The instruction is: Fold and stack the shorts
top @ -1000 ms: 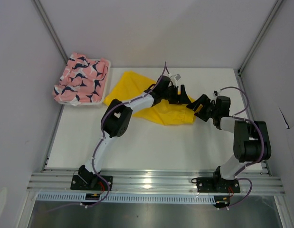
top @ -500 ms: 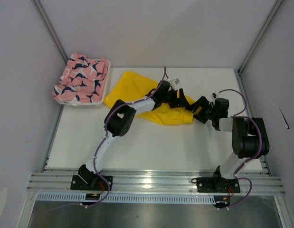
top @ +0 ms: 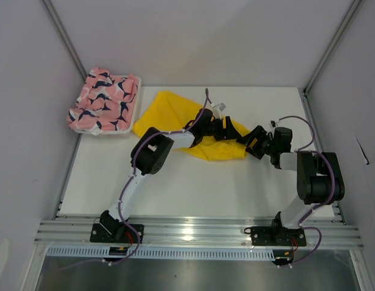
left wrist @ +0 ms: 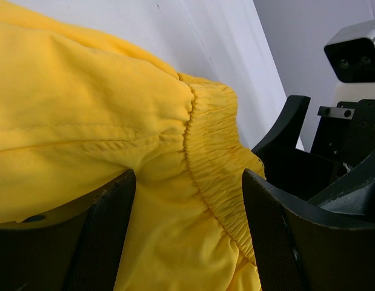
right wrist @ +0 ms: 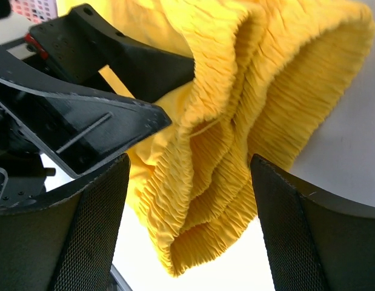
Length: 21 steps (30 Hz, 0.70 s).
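Note:
The yellow shorts (top: 169,112) lie crumpled at the back middle of the table. Their gathered elastic waistband (left wrist: 217,151) forms the right end. My left gripper (top: 226,129) is open and low over that end, with yellow cloth (left wrist: 175,242) between its fingers (left wrist: 102,236) but not pinched. My right gripper (top: 252,141) faces it from the right, also open. The bunched waistband (right wrist: 235,139) hangs between its pads (right wrist: 84,242) with gaps on both sides. The pink printed shorts (top: 104,100) lie heaped at the back left.
A white mesh basket (top: 135,81) holds the pink shorts at the back left corner. The two grippers stand very close together, and the left one's black fingers (right wrist: 114,57) fill the left of the right wrist view. Frame posts run along both side walls.
Both grippers are still close together at the right end of the yellow shorts. The left one has dropped nearer the cloth, and that end is more bunched.

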{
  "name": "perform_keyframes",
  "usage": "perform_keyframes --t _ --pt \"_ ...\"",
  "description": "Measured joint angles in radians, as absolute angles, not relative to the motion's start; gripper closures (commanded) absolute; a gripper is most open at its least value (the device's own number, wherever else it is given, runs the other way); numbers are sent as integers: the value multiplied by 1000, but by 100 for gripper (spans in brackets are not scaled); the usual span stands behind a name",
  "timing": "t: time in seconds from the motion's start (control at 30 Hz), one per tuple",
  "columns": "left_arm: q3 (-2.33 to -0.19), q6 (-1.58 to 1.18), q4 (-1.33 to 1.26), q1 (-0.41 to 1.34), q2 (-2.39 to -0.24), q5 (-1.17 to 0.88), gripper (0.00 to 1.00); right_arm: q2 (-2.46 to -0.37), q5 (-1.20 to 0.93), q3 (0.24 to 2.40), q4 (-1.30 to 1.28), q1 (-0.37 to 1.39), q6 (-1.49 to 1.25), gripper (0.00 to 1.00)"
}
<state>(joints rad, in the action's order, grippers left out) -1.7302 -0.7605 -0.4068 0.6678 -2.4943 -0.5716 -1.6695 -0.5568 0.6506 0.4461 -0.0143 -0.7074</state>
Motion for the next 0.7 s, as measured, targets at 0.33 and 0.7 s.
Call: perform_keyframes --t 0.33,0.7 --pt "-1707 -760 -448 668 -2492 -571 24 -1530 -459 619 385 40 -685 17" --pt "-1697 -760 -466 668 -2490 -571 24 -1549 -435 619 373 51 -673 16"
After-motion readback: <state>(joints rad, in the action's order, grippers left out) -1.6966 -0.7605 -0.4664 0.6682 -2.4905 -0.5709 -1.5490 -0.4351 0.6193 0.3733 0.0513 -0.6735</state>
